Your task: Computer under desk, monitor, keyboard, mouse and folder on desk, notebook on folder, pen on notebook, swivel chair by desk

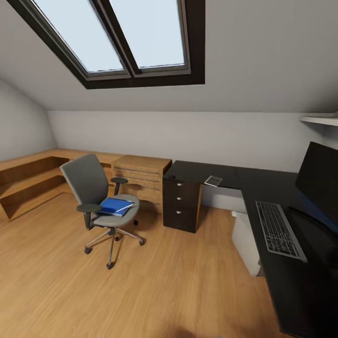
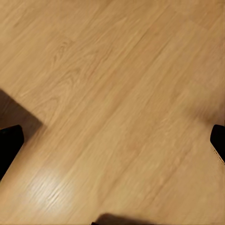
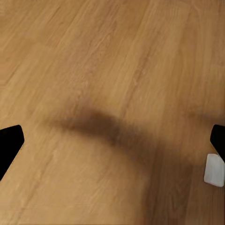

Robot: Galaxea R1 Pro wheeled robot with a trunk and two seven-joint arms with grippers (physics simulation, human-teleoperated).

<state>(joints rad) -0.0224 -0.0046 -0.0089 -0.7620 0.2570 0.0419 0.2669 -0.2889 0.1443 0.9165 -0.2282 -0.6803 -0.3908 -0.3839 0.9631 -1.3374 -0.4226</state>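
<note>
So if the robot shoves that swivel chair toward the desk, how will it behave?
The swivel chair stands on a wheeled star base on smooth wood floor, so it will probably roll easily and may swivel. The folder lies loose on its seat and might slide off.

Attic home office: sloped ceiling with skylight (image 1: 126,37), wooden floor (image 1: 155,291), black L-shaped desk (image 1: 281,281) with monitor (image 1: 319,180) and keyboard (image 1: 279,228), swivel chair (image 1: 96,197), low wooden shelving (image 1: 28,183).
</note>
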